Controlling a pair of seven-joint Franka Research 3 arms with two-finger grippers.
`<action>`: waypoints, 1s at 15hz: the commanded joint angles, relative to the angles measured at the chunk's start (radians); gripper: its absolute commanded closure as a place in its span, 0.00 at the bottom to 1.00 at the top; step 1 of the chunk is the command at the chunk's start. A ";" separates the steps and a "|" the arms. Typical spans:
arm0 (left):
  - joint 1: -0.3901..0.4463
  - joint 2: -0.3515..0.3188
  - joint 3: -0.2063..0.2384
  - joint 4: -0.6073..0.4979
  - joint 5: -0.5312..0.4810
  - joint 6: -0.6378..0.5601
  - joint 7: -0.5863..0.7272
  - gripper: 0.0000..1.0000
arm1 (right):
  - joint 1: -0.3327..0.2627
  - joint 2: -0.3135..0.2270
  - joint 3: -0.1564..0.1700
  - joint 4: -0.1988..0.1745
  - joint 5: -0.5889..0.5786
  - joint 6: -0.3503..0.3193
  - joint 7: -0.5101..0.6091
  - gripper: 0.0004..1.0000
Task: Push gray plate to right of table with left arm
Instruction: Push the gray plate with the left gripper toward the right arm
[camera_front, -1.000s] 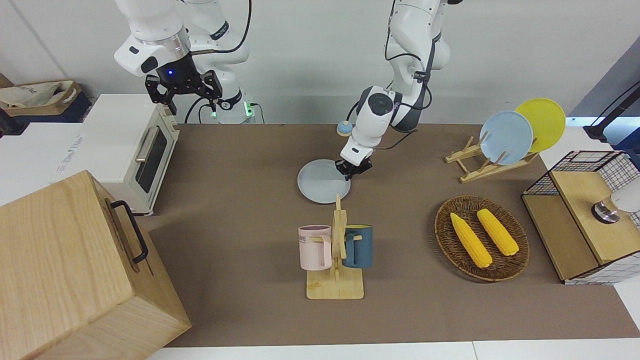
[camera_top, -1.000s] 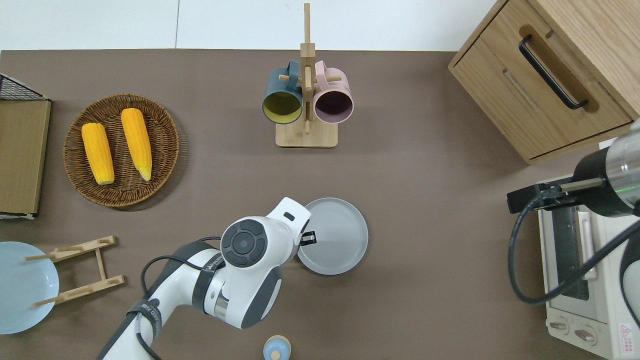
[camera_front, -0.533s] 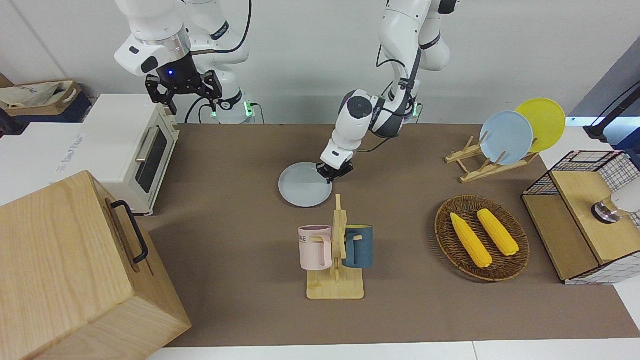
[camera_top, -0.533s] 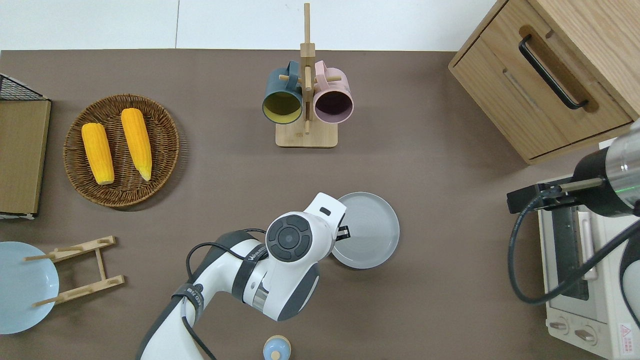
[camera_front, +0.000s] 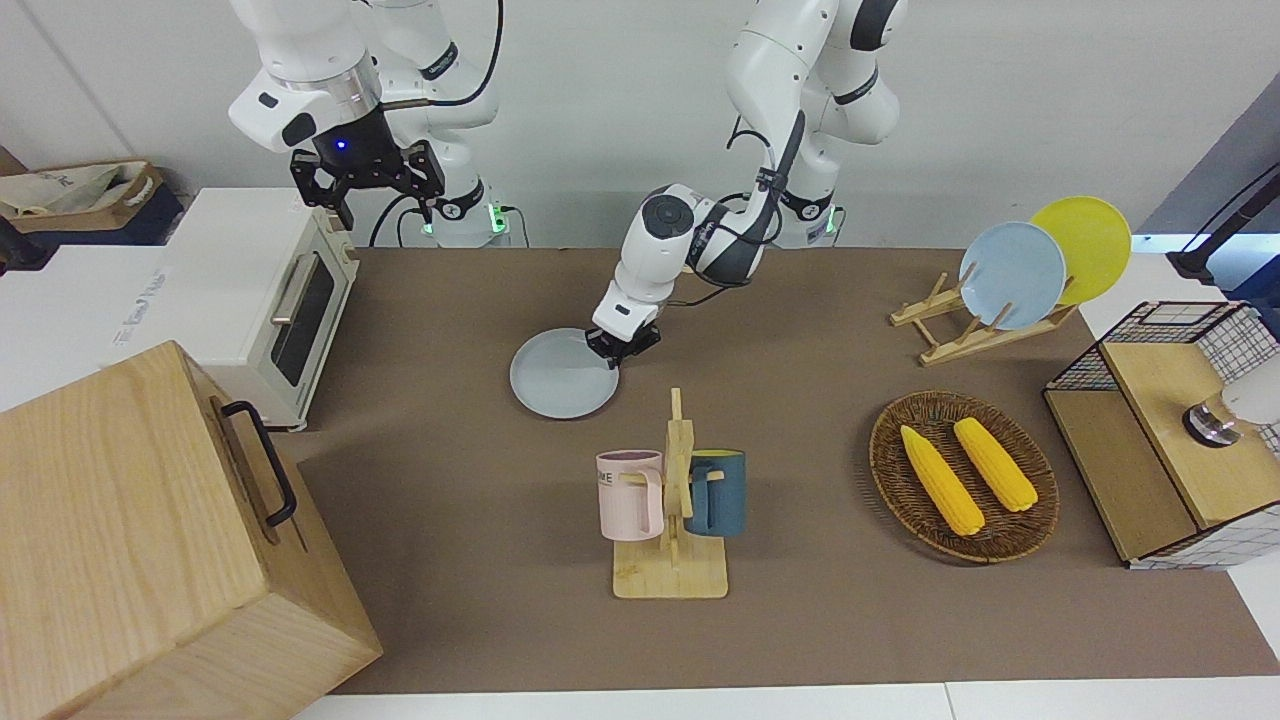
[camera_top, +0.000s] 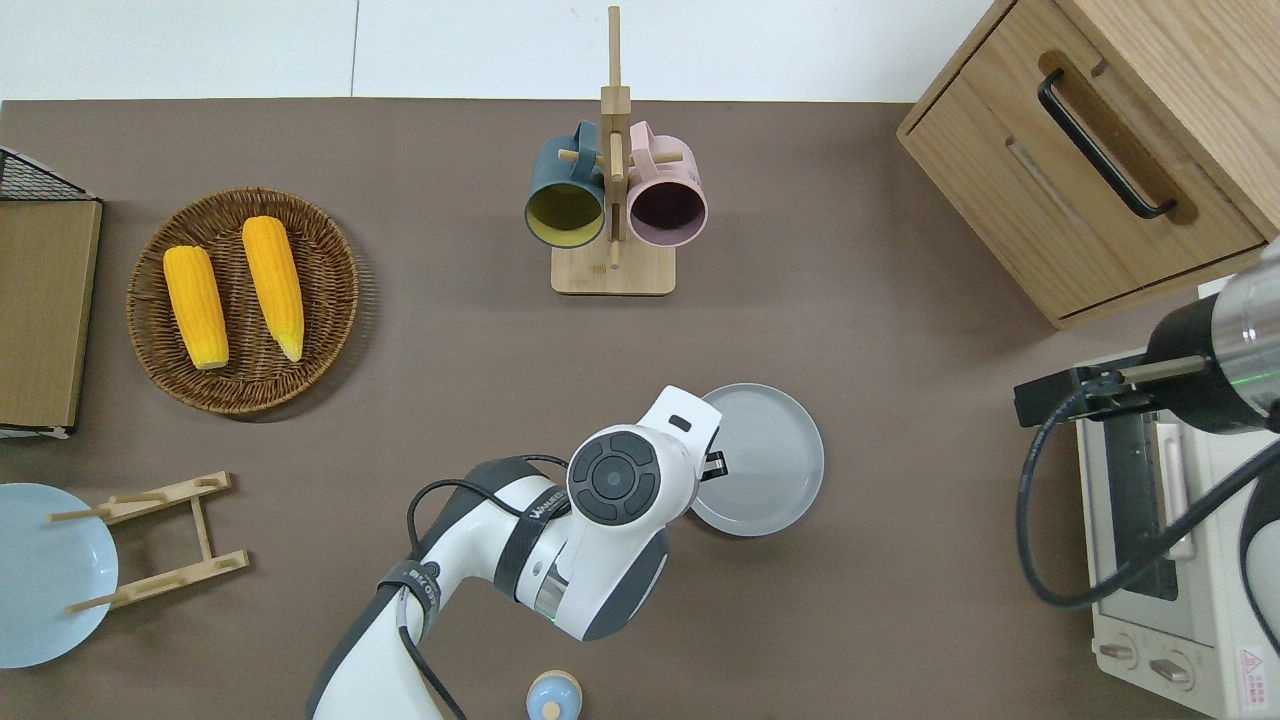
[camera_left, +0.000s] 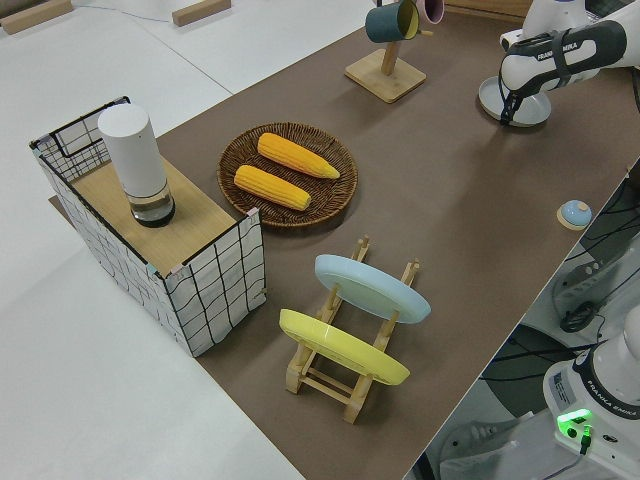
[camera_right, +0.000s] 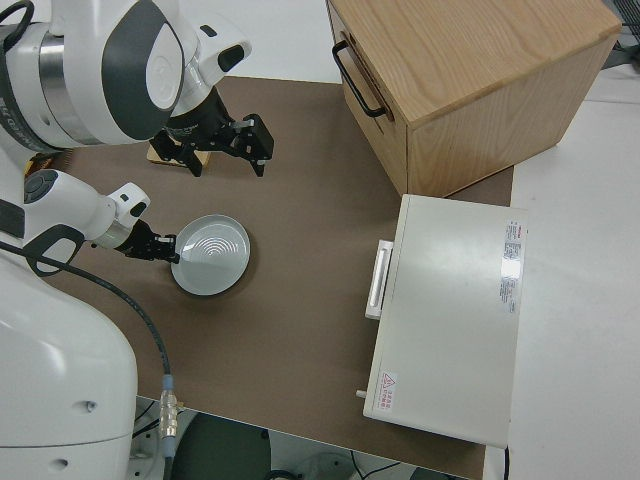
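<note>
The gray plate (camera_front: 560, 385) lies flat on the brown table (camera_front: 450, 480), about midway along it, nearer to the robots than the mug rack; it also shows in the overhead view (camera_top: 770, 460) and in the right side view (camera_right: 212, 257). My left gripper (camera_front: 619, 349) is low at the table and touches the plate's rim on the side toward the left arm's end (camera_top: 716, 465). My right gripper (camera_front: 385, 205) is open, empty and parked.
A mug rack (camera_front: 670, 575) with two mugs stands farther from the robots than the plate. A toaster oven (camera_front: 260, 290) and a wooden drawer box (camera_front: 150, 540) stand at the right arm's end. A corn basket (camera_front: 1035, 515) and a plate rack (camera_front: 950, 335) stand toward the left arm's end.
My left gripper has moved toward the right arm's end of the table, and the gray plate has slid that way with it. The right arm has not moved.
</note>
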 joint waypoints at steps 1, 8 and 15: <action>-0.024 0.049 0.010 0.018 0.002 0.012 -0.016 1.00 | -0.011 -0.008 0.006 -0.001 0.008 -0.012 -0.003 0.02; -0.005 0.002 0.024 0.018 0.002 -0.026 -0.002 0.01 | -0.011 -0.008 0.004 0.001 0.010 -0.012 -0.003 0.02; 0.102 -0.127 0.024 0.018 -0.001 -0.196 0.099 0.01 | -0.011 -0.008 0.006 -0.001 0.008 -0.012 -0.003 0.02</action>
